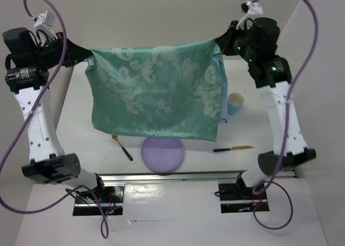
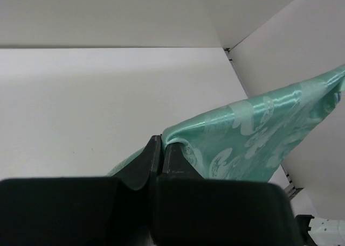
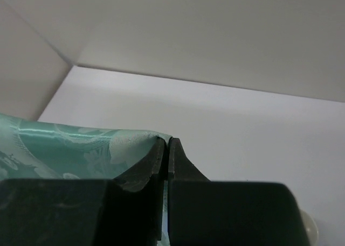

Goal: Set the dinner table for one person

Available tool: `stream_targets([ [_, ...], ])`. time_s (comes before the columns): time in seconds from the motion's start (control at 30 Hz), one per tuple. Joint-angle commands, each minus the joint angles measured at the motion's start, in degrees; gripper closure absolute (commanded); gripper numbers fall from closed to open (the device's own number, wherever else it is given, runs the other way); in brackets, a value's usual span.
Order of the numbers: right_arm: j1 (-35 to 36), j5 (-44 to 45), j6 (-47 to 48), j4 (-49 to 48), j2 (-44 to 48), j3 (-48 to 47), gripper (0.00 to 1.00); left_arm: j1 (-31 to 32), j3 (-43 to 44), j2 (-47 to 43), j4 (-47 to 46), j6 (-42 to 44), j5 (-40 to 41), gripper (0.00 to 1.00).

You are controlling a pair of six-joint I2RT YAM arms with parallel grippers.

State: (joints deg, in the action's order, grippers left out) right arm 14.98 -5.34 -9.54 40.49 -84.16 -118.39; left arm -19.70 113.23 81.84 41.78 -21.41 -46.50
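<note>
A green patterned cloth hangs stretched in the air between my two grippers, above the white dinner table. My left gripper is shut on its left top corner, and in the left wrist view the cloth runs out from between the closed fingertips of that gripper. My right gripper is shut on the right top corner; the right wrist view shows the cloth pinched at the tips of the gripper. The cloth's lower edge hangs just above the table.
On the table near the front lie a lilac plate, a fork with a gold head and black handle and a knife with a black handle. A light blue cup stands at the right, beside the cloth. A metal rail edges the front.
</note>
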Motion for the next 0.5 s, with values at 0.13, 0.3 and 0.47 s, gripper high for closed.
stream_targets([
  [0.13,-5.57,-4.15,-0.39,-18.42,-21.72,1.68,1.0,5.55,4.26,24.35,-11.28,-4.16,13.78,0.83],
  [0.3,-6.63,-5.02,-2.93,-10.99,-43.06,-18.67,0.25,8.8,29.1,44.97,-0.75,-6.28,22.59,0.17],
  [0.47,-5.49,-3.18,-2.94,-14.63,-37.59,-8.39,0.16,8.2,12.14,35.34,-10.12,-7.51,24.61,0.0],
])
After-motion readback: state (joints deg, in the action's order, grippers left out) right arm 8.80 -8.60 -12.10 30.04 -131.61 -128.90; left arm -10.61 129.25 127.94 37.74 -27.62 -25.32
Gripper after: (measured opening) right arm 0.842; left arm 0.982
